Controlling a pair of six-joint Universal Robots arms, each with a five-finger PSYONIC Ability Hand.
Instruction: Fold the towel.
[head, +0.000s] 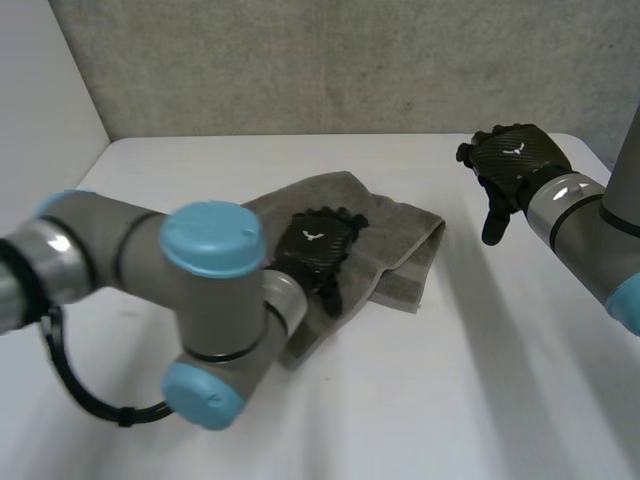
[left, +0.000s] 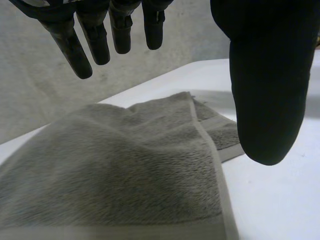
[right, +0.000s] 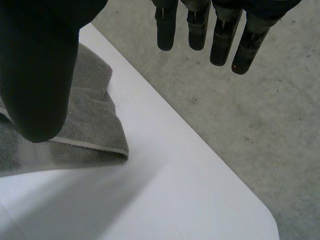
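Observation:
A grey towel (head: 385, 235) lies folded over itself in the middle of the white table (head: 480, 380), with a paler band along its edges. My left hand (head: 315, 245) hovers over the towel's middle, fingers straight and open, nothing held. From the left wrist the towel (left: 115, 165) spreads below the fingers (left: 95, 35) and the thumb (left: 267, 85). My right hand (head: 510, 160) hangs open above bare table to the right of the towel, apart from it. Its wrist view has a towel corner (right: 95, 125) beside the thumb (right: 37, 70), under straight fingers (right: 220, 30).
A grey wall (head: 340, 60) runs behind the table's far edge. The table's rounded corner (right: 260, 215) lies to the right of the right hand's fingertips, with the grey wall (right: 260, 110) beyond it. My left arm's elbow (head: 200, 310) fills the near left of the table.

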